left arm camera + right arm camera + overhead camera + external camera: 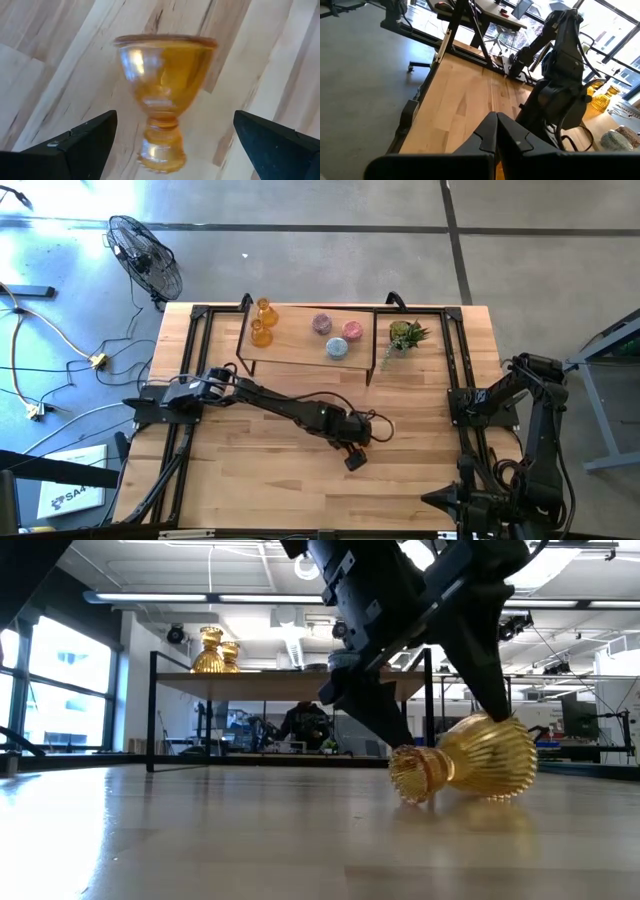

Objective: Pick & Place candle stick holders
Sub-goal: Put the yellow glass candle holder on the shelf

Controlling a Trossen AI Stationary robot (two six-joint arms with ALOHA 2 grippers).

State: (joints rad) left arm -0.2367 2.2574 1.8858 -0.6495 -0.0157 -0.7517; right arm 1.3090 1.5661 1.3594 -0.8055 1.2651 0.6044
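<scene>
Overhead, the left pincer [355, 457] is stretched out over the middle of the desk [250, 490], while the right arm waits folded at the desk's right edge. On the raised shelf [300, 350] at the back stand two amber holders [263, 323], two pink holders [337, 327] and a light blue holder [336, 347], with a small green plant [404, 336] just beside the shelf's right end.

At desk level, a third amber holder [468, 760] lies on its side on the desk, its neck toward the camera, with the left pincer's fingers [375, 710] released and straddling it; neither finger touches its round body.

From the left wrist, the same amber holder [162, 95] sits centred between the spread fingertips [82, 142], well apart from both.

From the right wrist, the right pincer [496, 131] is clenched on nothing.

To do this grasp well, I would lower fully, close across the narrow waist rather than the ribbed bulb, and squeeze gently, since glass lying on its side may roll away.
</scene>
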